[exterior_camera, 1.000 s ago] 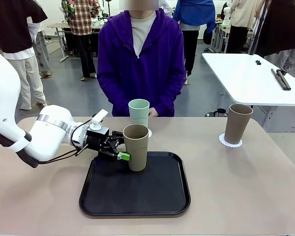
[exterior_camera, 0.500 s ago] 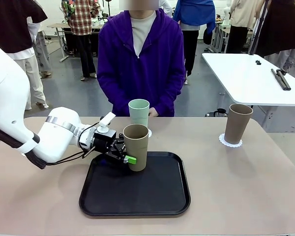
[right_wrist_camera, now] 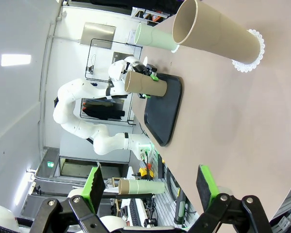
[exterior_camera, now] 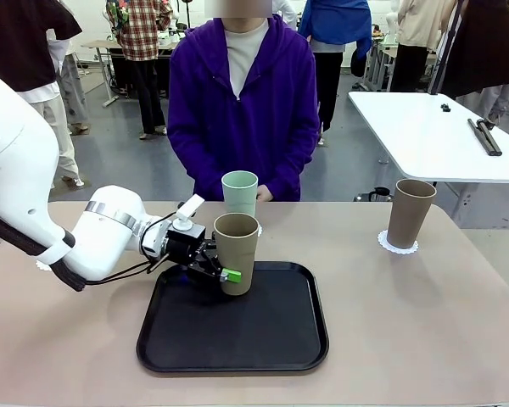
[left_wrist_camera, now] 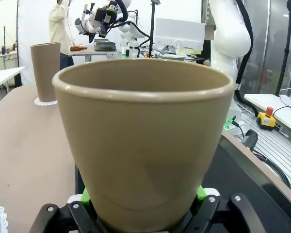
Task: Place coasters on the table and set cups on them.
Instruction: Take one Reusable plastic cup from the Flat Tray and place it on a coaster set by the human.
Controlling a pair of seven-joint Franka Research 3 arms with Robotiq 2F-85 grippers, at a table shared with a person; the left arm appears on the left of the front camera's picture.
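A brownish-taupe cup (exterior_camera: 236, 253) stands at the back of the black tray (exterior_camera: 237, 343). My left gripper (exterior_camera: 221, 271) is shut on its lower part, and in the left wrist view the green pads press both sides of this cup (left_wrist_camera: 143, 141). On the table (exterior_camera: 424, 322), a mint green cup (exterior_camera: 239, 193) stands on a coaster (exterior_camera: 257, 230) just behind the tray. A second taupe cup (exterior_camera: 409, 212) stands on a coaster (exterior_camera: 398, 247) at the right. My right gripper (right_wrist_camera: 150, 187) is open above the table, away from that cup (right_wrist_camera: 218, 36).
A person in a purple hoodie stands at the far edge behind the mint cup. A white table (exterior_camera: 433, 136) stands behind at the right. Bare tabletop lies left and right of the tray.
My left gripper slid right along the tray's back edge to the taupe cup and shut its fingers on the cup's lower part. The cups on the coasters have not moved.
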